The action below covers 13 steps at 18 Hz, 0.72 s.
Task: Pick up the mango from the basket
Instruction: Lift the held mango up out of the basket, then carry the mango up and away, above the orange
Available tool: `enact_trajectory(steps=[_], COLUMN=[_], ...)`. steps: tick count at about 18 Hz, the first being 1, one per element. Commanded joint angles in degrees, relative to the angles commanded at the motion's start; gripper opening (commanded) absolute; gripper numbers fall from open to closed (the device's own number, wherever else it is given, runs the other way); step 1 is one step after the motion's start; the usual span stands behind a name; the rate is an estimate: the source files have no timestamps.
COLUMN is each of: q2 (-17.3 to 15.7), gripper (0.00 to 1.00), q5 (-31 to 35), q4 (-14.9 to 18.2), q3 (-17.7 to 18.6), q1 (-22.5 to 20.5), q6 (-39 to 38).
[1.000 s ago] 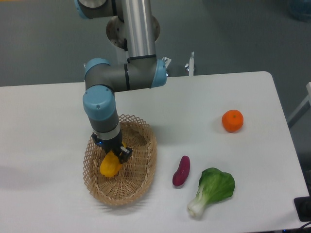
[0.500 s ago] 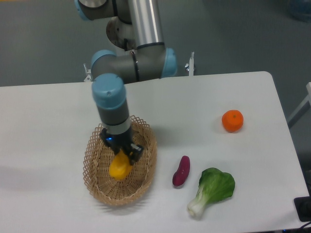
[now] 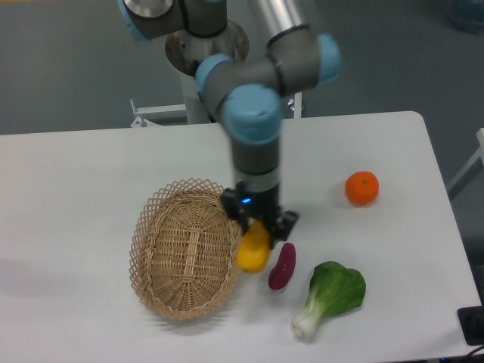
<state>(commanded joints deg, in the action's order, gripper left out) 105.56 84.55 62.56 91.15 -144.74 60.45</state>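
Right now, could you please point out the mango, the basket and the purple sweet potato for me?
mango [image 3: 253, 253]: fixed camera, middle of its yellow body below the gripper.
basket [image 3: 145, 227]: fixed camera, left lattice rim.
purple sweet potato [image 3: 283, 267]: fixed camera, its middle.

White table [image 3: 91, 174] carries basket [image 3: 185, 257], orange [image 3: 361, 187], sweet potato [image 3: 282, 266], seemingly bok choy [image 3: 331, 295].

My gripper [image 3: 259, 229] hangs in the narrow gap between the basket [image 3: 162, 276] rim and the sweet potato [image 3: 282, 266], mango [image 3: 254, 249] clamped. The bok choy [image 3: 333, 293] crowds the front right. The orange [image 3: 361, 187] sits well apart, with bare table [image 3: 83, 181] behind the basket.
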Motion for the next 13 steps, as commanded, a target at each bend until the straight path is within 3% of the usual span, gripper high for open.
enact_trajectory(steps=[2,8,13], q2=[-1.1,-1.7,-1.9], gripper=[0.55,0.55,0.56], q5=[0.0,0.0,-0.3], q4=[2.4,5.5,5.9], q3=[-0.7,-1.7,-2.4], q1=[-2.6,-9.3,-14.8], q6=[5.1,14.9,21.7])
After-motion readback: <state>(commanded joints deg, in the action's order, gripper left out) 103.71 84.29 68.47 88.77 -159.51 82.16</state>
